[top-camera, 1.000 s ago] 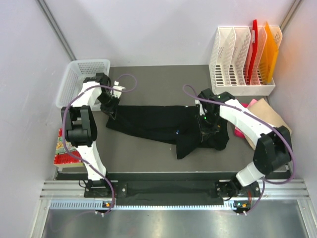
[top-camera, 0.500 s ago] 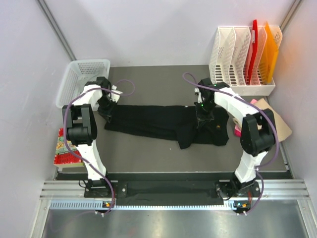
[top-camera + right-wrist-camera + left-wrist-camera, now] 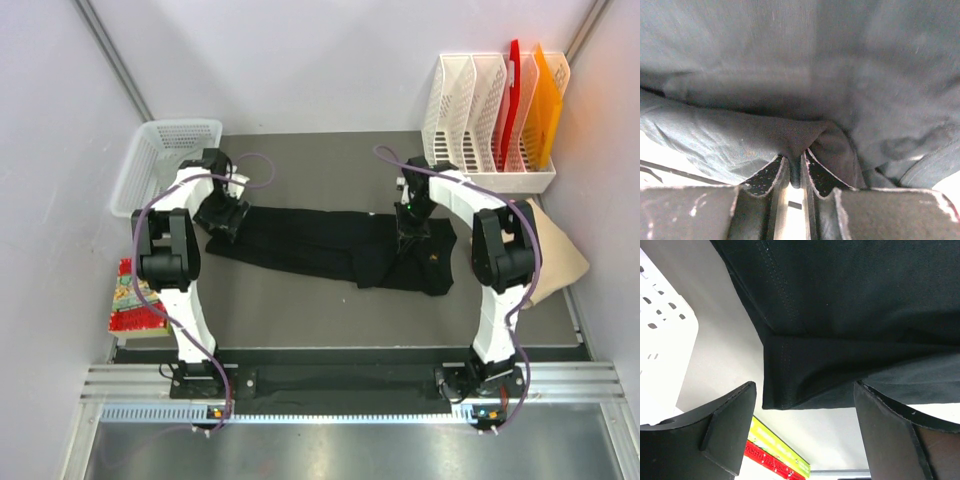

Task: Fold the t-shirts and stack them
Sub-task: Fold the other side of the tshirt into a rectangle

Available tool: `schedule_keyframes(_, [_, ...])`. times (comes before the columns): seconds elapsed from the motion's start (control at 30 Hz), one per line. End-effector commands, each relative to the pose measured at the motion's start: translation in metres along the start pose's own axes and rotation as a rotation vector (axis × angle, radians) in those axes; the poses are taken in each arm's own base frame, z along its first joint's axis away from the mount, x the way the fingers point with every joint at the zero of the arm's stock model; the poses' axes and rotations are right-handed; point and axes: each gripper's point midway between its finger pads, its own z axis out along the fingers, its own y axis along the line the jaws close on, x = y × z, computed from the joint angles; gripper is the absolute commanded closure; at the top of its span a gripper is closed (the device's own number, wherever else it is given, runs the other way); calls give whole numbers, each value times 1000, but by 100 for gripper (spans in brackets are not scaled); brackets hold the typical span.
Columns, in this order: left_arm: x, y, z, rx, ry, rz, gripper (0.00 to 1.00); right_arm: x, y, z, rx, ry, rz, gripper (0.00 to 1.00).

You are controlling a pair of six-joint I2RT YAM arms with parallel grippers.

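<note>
**Long axis 9 to 3, held only at the 3 o'clock end**

Top view: shows the black t-shirt [image 3: 330, 245] stretched along the table from 9 to 3 o'clock, with the left gripper [image 3: 222, 218] at its 9 o'clock end and the right gripper [image 3: 408, 228] near its 3 o'clock end.

Left wrist view: finds the left gripper [image 3: 805, 387] spread wide and gripping nothing, with the hem corner just toward 12 o'clock.

Right wrist view: finds the right gripper [image 3: 796, 167] pinched narrow on a ridge of black cloth.

Probably favours a fold led from the held end.
</note>
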Motion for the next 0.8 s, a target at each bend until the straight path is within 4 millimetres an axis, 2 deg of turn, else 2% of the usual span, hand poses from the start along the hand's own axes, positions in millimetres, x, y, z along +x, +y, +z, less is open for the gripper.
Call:
schedule_keyframes(0.0, [-10,30,-36,-101,-107,-89,16,-37,2,-7,-39,-76,2,86])
schedule_keyframes(0.1, [-14,17,-55,-56,-153,-78,17,-48,5,-7,-50,-79,11,82])
schedule_keyframes(0.23, [-16,-9,-77,27,-191,-42,17,-56,4,-2,-47,-79,18,64])
schedule_keyframes(0.3, [-22,-41,-85,96,-216,21,17,-63,1,-2,-40,-87,27,61])
schedule_keyframes(0.37, [-19,-60,-89,140,-225,60,18,-69,-6,-5,-10,-109,35,59])
schedule_keyframes(0.4, [-20,-74,-89,154,-233,98,18,-74,-6,-13,-4,-132,34,57])
schedule_keyframes(0.43, [-19,-83,-88,172,-234,118,18,-79,-11,-19,28,-159,36,53])
schedule_keyframes(0.5, [-13,-98,-79,192,-211,158,17,-86,-12,-37,52,-206,27,51])
schedule_keyframes(0.57, [-8,-110,-71,235,-188,173,19,-91,-21,-50,99,-241,30,50])
schedule_keyframes(0.63, [-8,-113,-64,243,-187,179,19,-98,-25,-68,137,-289,31,44])
schedule_keyframes(0.73, [-5,-112,-44,225,-164,191,20,-103,-32,-89,192,-343,32,36])
schedule_keyframes(0.77, [-3,-111,-34,216,-138,193,20,-101,-28,-93,188,-349,7,35])
